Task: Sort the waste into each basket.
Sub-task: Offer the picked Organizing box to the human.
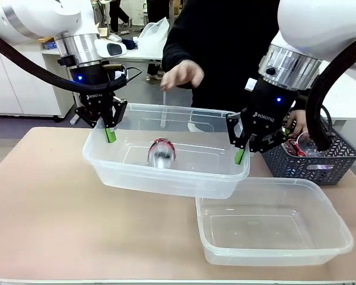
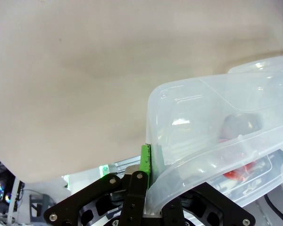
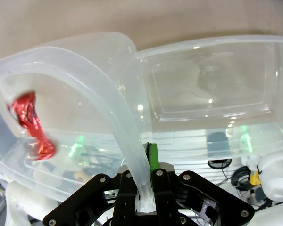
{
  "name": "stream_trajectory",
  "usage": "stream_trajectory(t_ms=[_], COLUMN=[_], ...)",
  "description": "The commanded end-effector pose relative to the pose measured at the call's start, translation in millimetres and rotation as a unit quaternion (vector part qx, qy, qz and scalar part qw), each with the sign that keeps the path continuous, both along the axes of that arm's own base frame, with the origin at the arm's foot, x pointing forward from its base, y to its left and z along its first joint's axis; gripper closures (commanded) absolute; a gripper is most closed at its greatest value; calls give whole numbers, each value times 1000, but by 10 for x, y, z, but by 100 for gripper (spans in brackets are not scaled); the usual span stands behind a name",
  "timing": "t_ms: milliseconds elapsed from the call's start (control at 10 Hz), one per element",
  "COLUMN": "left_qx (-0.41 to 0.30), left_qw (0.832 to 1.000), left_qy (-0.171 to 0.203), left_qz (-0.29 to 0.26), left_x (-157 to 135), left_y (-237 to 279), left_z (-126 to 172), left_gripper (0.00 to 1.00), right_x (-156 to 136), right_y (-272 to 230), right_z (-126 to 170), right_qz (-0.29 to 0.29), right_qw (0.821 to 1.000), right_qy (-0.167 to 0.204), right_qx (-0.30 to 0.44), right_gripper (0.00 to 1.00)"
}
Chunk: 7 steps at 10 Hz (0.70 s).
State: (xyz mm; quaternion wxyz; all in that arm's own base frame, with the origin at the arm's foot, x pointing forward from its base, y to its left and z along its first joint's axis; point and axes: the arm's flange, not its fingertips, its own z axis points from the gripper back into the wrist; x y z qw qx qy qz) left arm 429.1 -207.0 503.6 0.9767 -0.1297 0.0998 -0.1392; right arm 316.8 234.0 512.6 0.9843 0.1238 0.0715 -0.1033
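Two clear rectangular plastic tubs are above the beige table (image 1: 53, 214). The raised tub (image 1: 136, 175) is held up at both ends, and its right end overlaps the far-left corner of the lower tub (image 1: 267, 255), which rests on the table. A dark grey lattice basket (image 1: 323, 163) stands behind at the right, with red cans inside. The left gripper (image 1: 110, 133) is clamped on the raised tub's left rim, and the right gripper (image 1: 240, 154) on its right rim. A small red metal can (image 1: 161, 151) lies on the raised tub's floor, near the middle.
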Motion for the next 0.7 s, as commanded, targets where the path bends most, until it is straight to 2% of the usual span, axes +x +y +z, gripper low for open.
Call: stream_trajectory(t_ms=[0, 600], left_qx=[-6, -6], left_qw=[1000, 1000], left_qy=[4, 4], left_qz=[-4, -4], left_x=[2, 2], left_y=[28, 28], left_z=[74, 74], left_gripper=[97, 97], right_x=[26, 26], right_y=[-51, -51], right_z=[6, 6], right_qz=[1, 1], right_qw=[1000, 1000], right_qy=[0, 0], right_qx=[6, 6], right_gripper=[96, 96])
